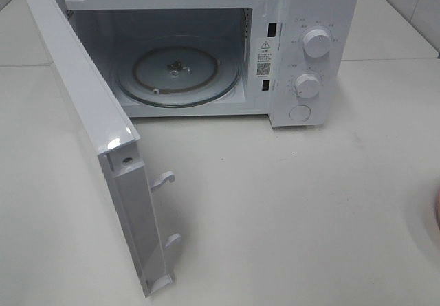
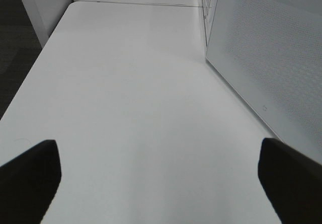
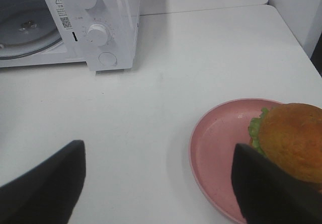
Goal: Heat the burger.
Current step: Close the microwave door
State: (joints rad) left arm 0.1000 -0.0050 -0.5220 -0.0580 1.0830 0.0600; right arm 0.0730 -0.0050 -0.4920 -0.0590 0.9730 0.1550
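The burger (image 3: 294,138), with a golden-brown bun and green lettuce, sits on a pink plate (image 3: 216,148) in the right wrist view. My right gripper (image 3: 158,183) is open and empty, just short of the plate, with one finger at the plate's near rim beside the burger. In the high view only a sliver of the plate (image 1: 436,210) shows at the right edge; the burger and both grippers are out of that view. My left gripper (image 2: 158,178) is open and empty over bare table, beside the microwave door (image 2: 266,58).
A white microwave (image 1: 302,45) stands at the back of the white table (image 1: 289,210). Its door (image 1: 103,148) is swung wide open toward the front left. The glass turntable (image 1: 179,72) inside is bare. Two knobs (image 1: 316,42) are on its right panel.
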